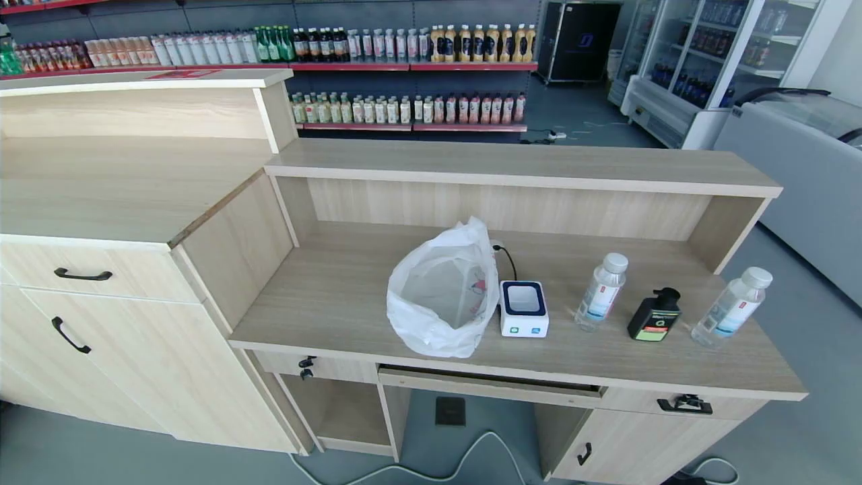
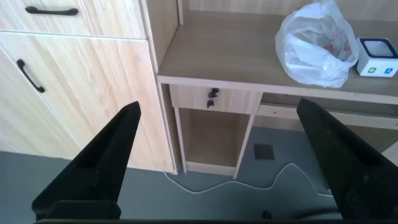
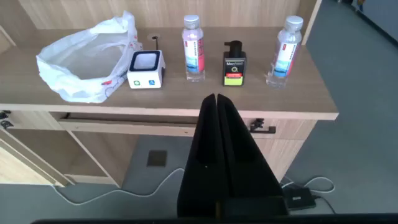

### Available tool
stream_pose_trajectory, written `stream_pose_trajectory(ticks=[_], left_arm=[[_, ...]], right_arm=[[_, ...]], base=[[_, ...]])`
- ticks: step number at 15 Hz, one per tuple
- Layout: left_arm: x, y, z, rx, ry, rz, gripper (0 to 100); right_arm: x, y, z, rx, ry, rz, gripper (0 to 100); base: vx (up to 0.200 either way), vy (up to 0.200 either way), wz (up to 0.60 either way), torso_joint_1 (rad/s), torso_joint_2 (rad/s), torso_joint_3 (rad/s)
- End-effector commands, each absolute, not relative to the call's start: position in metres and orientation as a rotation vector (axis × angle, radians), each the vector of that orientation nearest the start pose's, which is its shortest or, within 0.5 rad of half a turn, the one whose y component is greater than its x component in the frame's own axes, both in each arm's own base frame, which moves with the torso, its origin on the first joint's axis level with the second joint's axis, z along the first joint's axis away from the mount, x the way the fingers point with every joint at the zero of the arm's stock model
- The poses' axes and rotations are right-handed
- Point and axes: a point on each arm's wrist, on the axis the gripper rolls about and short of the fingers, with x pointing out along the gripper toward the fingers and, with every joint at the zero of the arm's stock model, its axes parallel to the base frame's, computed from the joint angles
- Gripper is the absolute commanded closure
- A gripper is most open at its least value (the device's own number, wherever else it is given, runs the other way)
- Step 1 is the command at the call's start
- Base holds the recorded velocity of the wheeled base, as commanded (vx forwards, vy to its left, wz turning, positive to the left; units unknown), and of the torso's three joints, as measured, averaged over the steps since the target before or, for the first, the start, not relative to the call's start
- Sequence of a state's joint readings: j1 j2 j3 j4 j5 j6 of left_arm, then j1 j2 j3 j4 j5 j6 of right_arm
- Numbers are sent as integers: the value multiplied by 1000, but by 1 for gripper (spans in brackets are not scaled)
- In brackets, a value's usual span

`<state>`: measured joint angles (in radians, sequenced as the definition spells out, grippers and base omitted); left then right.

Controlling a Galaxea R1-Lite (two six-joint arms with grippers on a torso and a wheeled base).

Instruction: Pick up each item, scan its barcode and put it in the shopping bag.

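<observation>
Left gripper (image 2: 219, 107) spread wide, right gripper (image 3: 216, 99) clenched empty. White plastic shopping bag (image 1: 441, 296) stands mid wooden surface (image 1: 337, 296) beside white cube scanner (image 1: 524, 308).

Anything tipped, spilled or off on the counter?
Nothing stands out. The water bottle by the scanner, the pump bottle and the far-right water bottle all stand upright, nothing spilled. The bag sits open beside the scanner on the counter.

Wooden counter (image 1: 323, 296) ahead of both jaws; white floor cable (image 2: 205, 188) beyond the left jaws; drink shelves (image 1: 404, 66) far past the counter.
</observation>
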<state>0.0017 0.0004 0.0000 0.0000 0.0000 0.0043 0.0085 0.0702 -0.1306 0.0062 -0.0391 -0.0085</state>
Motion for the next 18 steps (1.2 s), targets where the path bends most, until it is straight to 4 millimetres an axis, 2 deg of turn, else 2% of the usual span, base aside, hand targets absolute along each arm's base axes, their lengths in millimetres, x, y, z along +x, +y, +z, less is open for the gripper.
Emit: stream_pose_trajectory(ticks=[1,2,3,4,5,6,7,8,11,15,18], left_arm=[[-23,0,75,5,0,2,0],[-23,0,75,5,0,2,0],[-23,0,75,5,0,2,0],[-23,0,75,5,0,2,0],[-23,0,75,5,0,2,0],[-23,0,75,5,0,2,0],[-23,0,75,5,0,2,0],[-23,0,75,5,0,2,0],[-23,0,75,5,0,2,0],[-23,0,75,5,0,2,0],[-23,0,75,5,0,2,0]], right_arm=[[57,0,268,56,76,-21,100],[99,-4,286,72,139,-74,100],[121,-12,284,50,189,-133,100],[146,-17,279,5,235,-138,100],[163,-20,270,0,238,-141,100],[171,-21,263,-2,248,-142,100],[189,-23,245,-3,253,-140,100],[204,-25,227,-2,269,-141,0],[232,-46,186,36,376,-161,0],[245,-69,150,41,464,-101,0],[262,-89,128,-58,480,-57,0]], base=[[0,0,0,0,0,0],[0,0,0,0,0,0],[0,0,0,0,0,0],[0,0,0,0,0,0],[0,0,0,0,0,0],[0,0,0,0,0,0],[0,0,0,0,0,0],[0,0,0,0,0,0],[0,0,0,0,0,0],[0,0,0,0,0,0],[0,0,0,0,0,0]])
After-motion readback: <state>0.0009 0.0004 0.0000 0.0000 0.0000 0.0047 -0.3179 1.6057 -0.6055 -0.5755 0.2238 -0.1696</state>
